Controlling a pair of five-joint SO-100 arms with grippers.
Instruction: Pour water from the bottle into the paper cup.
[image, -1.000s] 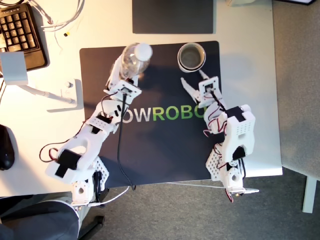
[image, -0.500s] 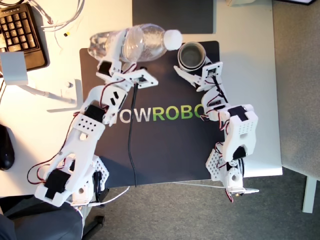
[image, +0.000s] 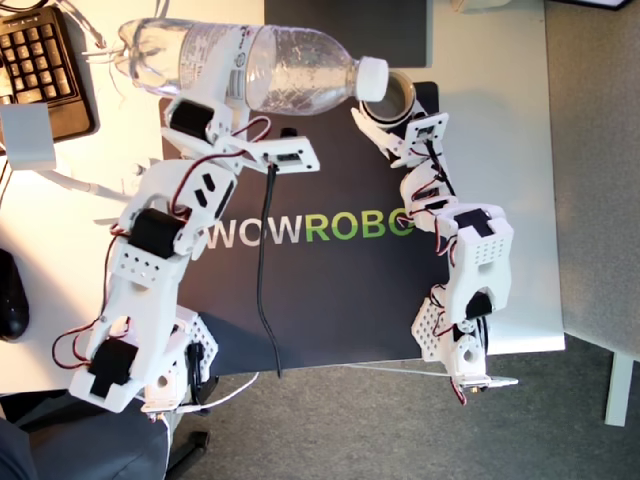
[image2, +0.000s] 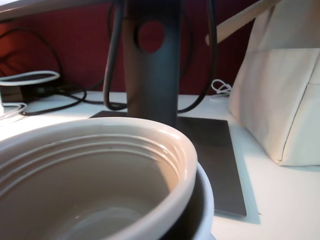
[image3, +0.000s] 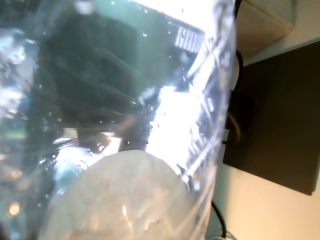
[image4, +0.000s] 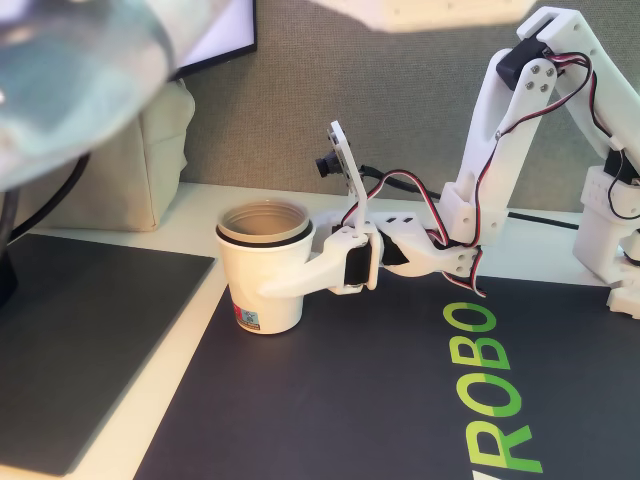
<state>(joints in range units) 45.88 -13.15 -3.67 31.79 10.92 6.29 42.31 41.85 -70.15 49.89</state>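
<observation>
first gripper (image4: 300, 275): the robot's "my first gripper" is clamped round the paper cup's wall; one finger (image4: 300, 278) shows in the other view, the far one is hidden behind the cup.
paper cup (image: 395, 95): upright on the dark mat (image: 330, 300) near its far corner at the exterior view's right; part of its rim is covered by the bottle's cap in the exterior view; the first wrist view shows only part of its ribbed inside, and whether water lies in it cannot be told.
second gripper (image: 215, 80): "my second gripper" is closed on the bottle's labelled middle; its fingertips are hidden.
bottle (image: 250, 65): held lying nearly level above the worktop (image: 500, 150), white cap on and over the cup's rim; a blurred glare in the second wrist view.
</observation>
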